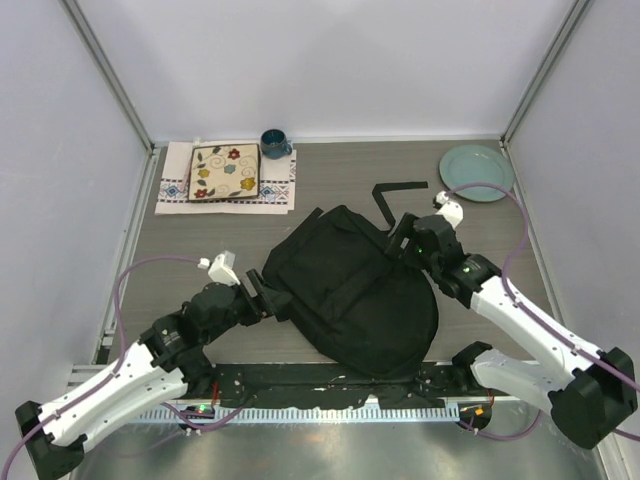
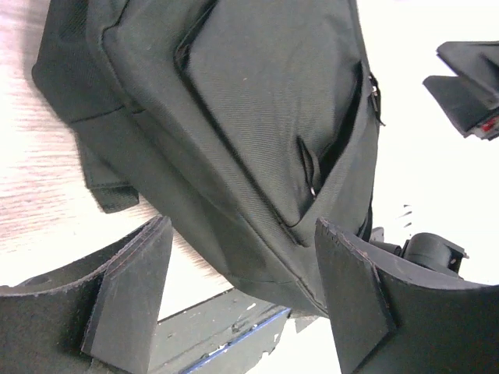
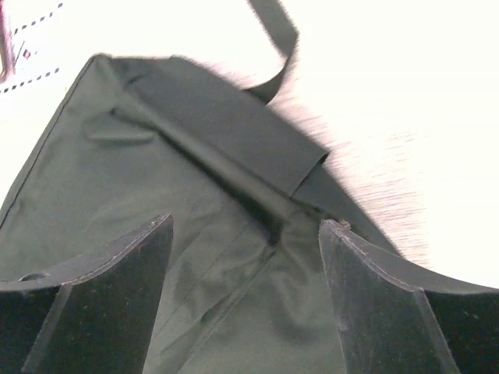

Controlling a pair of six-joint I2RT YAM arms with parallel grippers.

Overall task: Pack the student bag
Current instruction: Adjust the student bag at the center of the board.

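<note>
Wooden table point(image 1: 180, 250) first, stretching wall to wall. Dead centre on it, lying flat: the student bag point(image 1: 350, 290), black and rounded, near edge close to the arm bases, one strap point(image 1: 398, 190) trailing out toward the far side. Left gripper point(image 1: 262, 288) in at the bag's left edge, jaws spread wide. From the left wrist, both fingers point(image 2: 132, 296) well apart, the bag's zip pocket point(image 2: 257, 101) framed between them, nothing clamped, contact impossible to call. Right gripper point(image 1: 402, 236) over at the bag's far right corner, likewise wide open. From the right wrist, black fabric and a folded strap band filling the gap between the pads point(image 3: 374, 304), nothing pinched. Far left corner: a white embroidered cloth point(image 1: 172, 192), a square flowered tile point(image 1: 225, 172) lying on it. Far right: a pale green plate point(image 1: 476, 172), well apart from the bag. Smallest of all, a dark blue mug point(image 1: 275, 143) at the cloth's far right corner.
</note>
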